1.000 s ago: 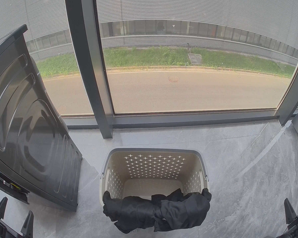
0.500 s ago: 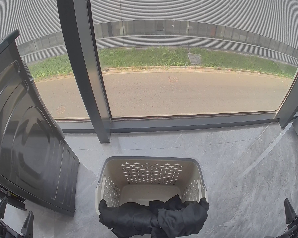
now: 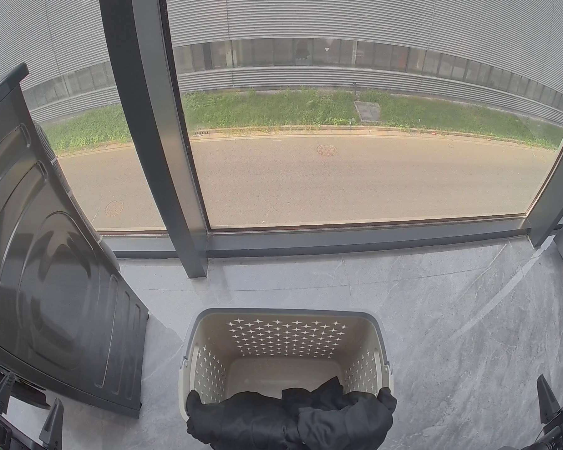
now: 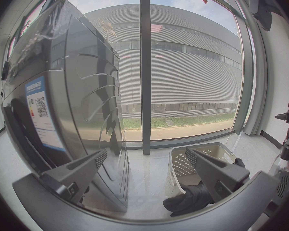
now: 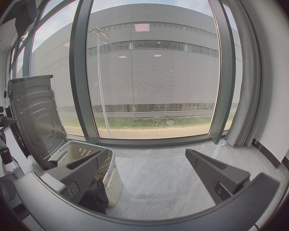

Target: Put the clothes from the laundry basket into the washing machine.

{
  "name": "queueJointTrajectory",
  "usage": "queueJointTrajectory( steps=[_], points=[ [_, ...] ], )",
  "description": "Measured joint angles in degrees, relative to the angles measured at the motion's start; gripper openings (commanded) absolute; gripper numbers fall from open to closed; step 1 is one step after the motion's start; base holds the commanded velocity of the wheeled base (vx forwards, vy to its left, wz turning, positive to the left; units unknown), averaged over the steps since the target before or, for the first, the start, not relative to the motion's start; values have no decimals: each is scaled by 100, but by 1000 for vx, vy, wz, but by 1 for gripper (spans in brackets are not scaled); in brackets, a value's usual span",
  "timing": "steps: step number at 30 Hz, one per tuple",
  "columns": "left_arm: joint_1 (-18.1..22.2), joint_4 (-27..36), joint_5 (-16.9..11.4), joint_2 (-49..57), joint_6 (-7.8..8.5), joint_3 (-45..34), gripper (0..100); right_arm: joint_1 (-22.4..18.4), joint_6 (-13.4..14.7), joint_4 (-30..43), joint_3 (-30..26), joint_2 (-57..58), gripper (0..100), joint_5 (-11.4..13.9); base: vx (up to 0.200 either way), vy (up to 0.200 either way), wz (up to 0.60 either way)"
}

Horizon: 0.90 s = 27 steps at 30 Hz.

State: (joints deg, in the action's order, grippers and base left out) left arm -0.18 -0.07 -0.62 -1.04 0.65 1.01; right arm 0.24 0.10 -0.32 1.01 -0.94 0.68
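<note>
clothes (image 3: 281, 421) drape the basket (image 3: 288, 313) rim between left hand (image 3: 33, 387) and right hand (image 3: 558, 365), both spread empty.

The head camera has moved, not the things. The laundry basket (image 3: 286, 315) now sits lower in view and looks slightly larger. The black clothes (image 3: 288, 417) over its near rim are partly cut off at the bottom edge. The window post (image 3: 150, 126) and washing machine (image 3: 50, 270) lie further left, so the robot has probably rolled closer.

The laundry basket (image 3: 288, 335) is matt plastic, the clothes (image 3: 281, 420) soft cloth, the washing machine (image 3: 50, 282) glossy metal.
</note>
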Motion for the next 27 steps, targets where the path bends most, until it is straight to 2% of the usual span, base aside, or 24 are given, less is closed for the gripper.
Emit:
queueJointTrajectory(
  steps=[27],
  points=[
    [-2,0,0,0,6,0,100,0,0,-1,0,0,100,-2,7,0,0]
  ],
)
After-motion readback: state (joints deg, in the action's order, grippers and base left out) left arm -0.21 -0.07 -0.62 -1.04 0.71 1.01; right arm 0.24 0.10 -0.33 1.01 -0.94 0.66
